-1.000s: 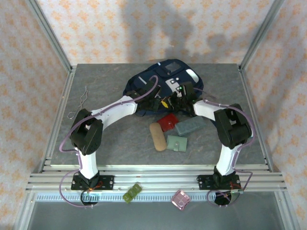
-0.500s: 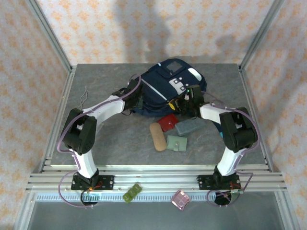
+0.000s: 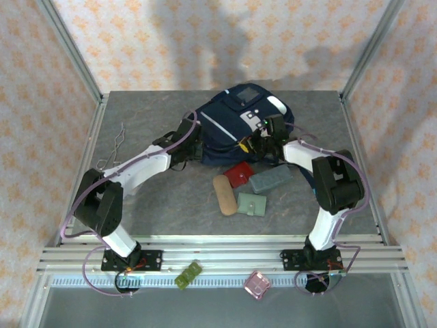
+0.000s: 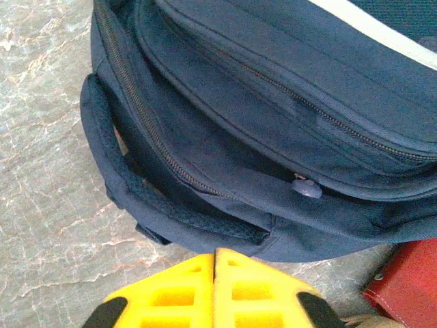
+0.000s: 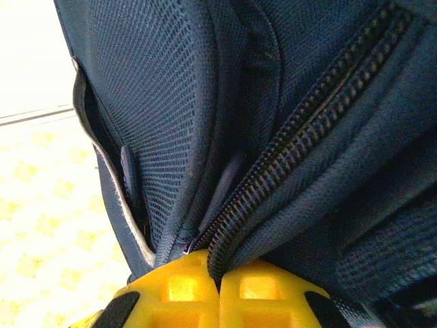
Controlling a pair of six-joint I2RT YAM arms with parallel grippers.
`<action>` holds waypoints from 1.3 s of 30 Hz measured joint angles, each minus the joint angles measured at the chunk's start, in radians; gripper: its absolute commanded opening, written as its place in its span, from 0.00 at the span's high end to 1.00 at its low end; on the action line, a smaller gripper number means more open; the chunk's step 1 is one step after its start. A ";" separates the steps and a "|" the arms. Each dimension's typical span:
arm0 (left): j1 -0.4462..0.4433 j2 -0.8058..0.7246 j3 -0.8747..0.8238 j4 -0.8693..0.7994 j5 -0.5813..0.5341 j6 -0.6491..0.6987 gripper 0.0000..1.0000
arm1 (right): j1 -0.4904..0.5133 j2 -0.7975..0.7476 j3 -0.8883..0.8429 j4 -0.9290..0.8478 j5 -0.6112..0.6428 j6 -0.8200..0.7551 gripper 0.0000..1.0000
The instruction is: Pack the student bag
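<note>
The student bag (image 3: 235, 123), navy with a pale stripe and patches, sits at the back middle of the table. At its front right edge my right gripper (image 3: 251, 144) is shut on it. Up close, the right gripper (image 5: 218, 263) pinches a fold of the bag (image 5: 293, 102) beside a dark zipper (image 5: 300, 130). My left gripper (image 3: 194, 148) is at the bag's left side. In the left wrist view this gripper (image 4: 216, 253) is shut with nothing between its yellow fingers, just short of the bag's padded handle (image 4: 136, 195). A grey zip pull (image 4: 306, 186) hangs on the bag (image 4: 273, 96).
In front of the bag lie a red wallet (image 3: 239, 174), a grey-green case (image 3: 270, 180), a tan case (image 3: 223, 195) and a green pouch (image 3: 252, 204). A bent wire (image 3: 115, 147) lies at the left. Green (image 3: 187, 275) and pink (image 3: 257, 283) items sit on the near rail.
The left gripper has drawn back from the bag's middle to its left side. The bag has shifted right and stands fuller, with the right gripper still on it.
</note>
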 measured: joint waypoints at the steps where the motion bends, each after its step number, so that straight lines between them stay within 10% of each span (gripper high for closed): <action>1: 0.001 0.003 0.004 0.000 0.013 -0.004 0.67 | 0.000 0.000 0.000 -0.001 0.000 -0.003 1.00; 10: 0.000 0.134 0.162 0.008 0.143 0.056 0.42 | 0.000 0.000 -0.013 0.009 0.000 -0.014 1.00; 39: -0.004 0.334 0.352 -0.163 0.113 0.240 0.41 | 0.000 0.001 -0.014 0.014 0.000 -0.013 1.00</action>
